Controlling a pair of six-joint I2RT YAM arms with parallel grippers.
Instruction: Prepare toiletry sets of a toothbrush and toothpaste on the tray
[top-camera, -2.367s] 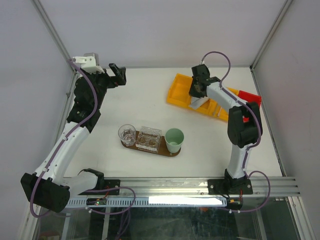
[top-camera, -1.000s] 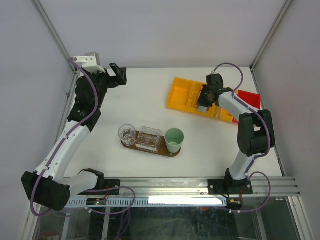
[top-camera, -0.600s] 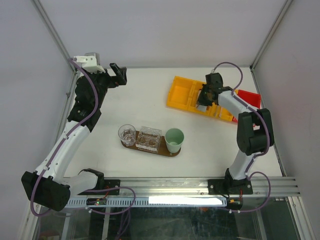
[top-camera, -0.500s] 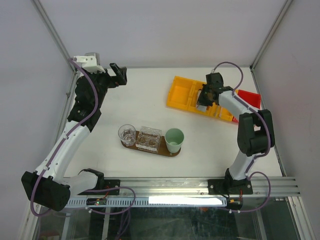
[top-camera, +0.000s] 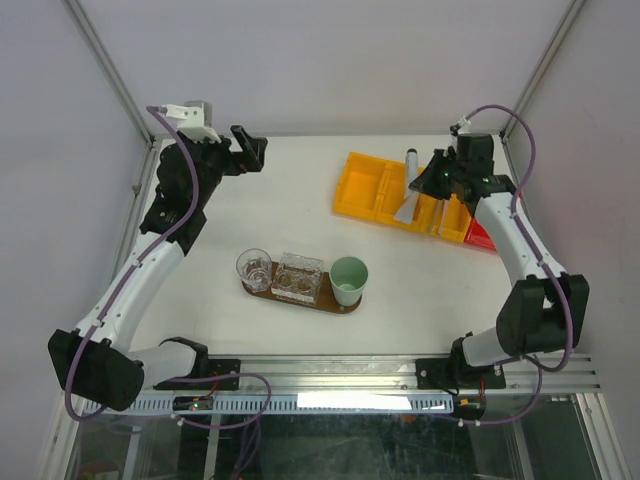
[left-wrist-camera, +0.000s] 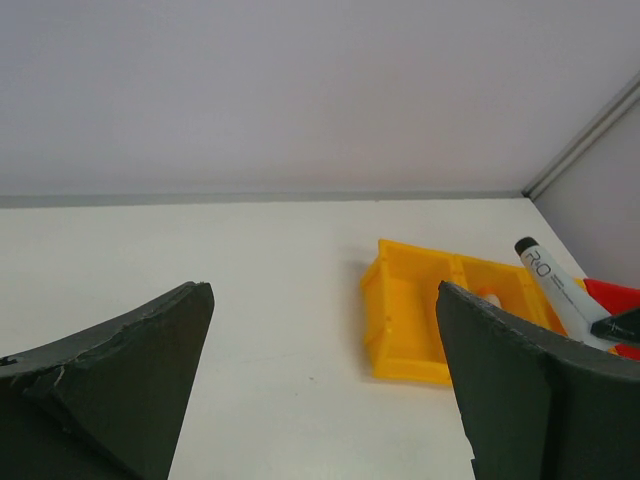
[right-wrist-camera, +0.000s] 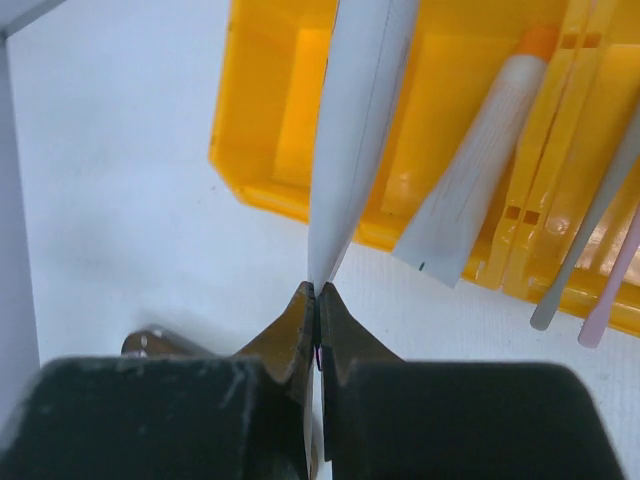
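Observation:
My right gripper (top-camera: 432, 180) is shut on the flat end of a white toothpaste tube (top-camera: 411, 165) and holds it above the yellow bin (top-camera: 365, 188). In the right wrist view the fingertips pinch together (right-wrist-camera: 317, 300) on that tube (right-wrist-camera: 355, 120), whose far end points away. A second white tube (right-wrist-camera: 470, 180), a grey brush (right-wrist-camera: 600, 230) and a pink brush (right-wrist-camera: 615, 290) lie in the bin. The brown oval tray (top-camera: 330, 303) is at the near centre. My left gripper (top-camera: 250, 150) is open and empty at the far left; it also shows in the left wrist view (left-wrist-camera: 325, 380).
On the tray stand a clear glass (top-camera: 254, 268), a clear holder (top-camera: 298, 277) and a mint-green cup (top-camera: 349, 275). A red bin (top-camera: 483, 238) sits beside the yellow one at the right. Enclosure walls and posts border the table.
My right gripper has risen out of the yellow bin with the white tube in it and moved back to the right. The left arm has shifted slightly right.

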